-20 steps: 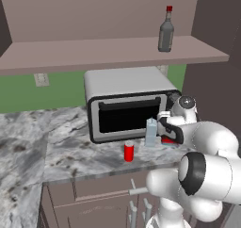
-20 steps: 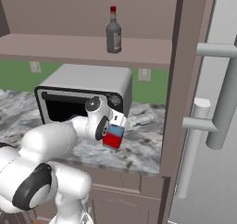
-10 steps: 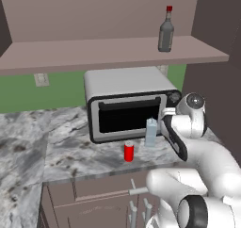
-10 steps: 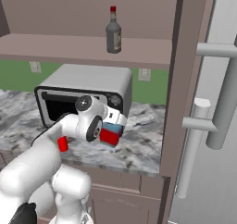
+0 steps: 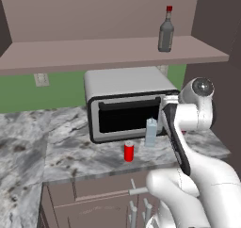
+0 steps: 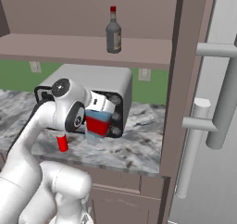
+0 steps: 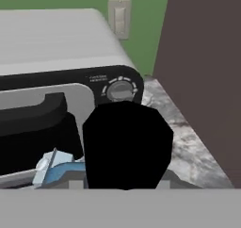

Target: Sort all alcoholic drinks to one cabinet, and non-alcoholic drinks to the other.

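My gripper (image 6: pixel 99 122) is shut on the squat red-filled bottle (image 6: pixel 97 126) with the blue top and holds it above the counter, in front of the microwave's right end. The slim grey bottle (image 5: pixel 164 31) with the red cap stands on the open shelf (image 6: pixel 55 47), also seen as the grey bottle (image 6: pixel 113 33). On the counter by the microwave are the small red can (image 5: pixel 128 151) and, to its right, the pale-blue container (image 5: pixel 150 132). Close to the hand camera, a dark shape (image 7: pixel 127 147) hides the fingertips, with the pale-blue container (image 7: pixel 52 168) low at the left.
The microwave (image 5: pixel 127 104) stands at the back of the marble counter (image 5: pixel 66 151), under the shelf. A tall brown cabinet side (image 6: pixel 183 79) and the grey fridge handles (image 6: pixel 222 93) stand to the right. Drawers (image 5: pixel 94 199) lie below the counter.
The arm has swung and its elbow has dropped. The held red-filled bottle has risen a little and shifted left toward the microwave front. Can, pale-blue container and grey bottle stay put.
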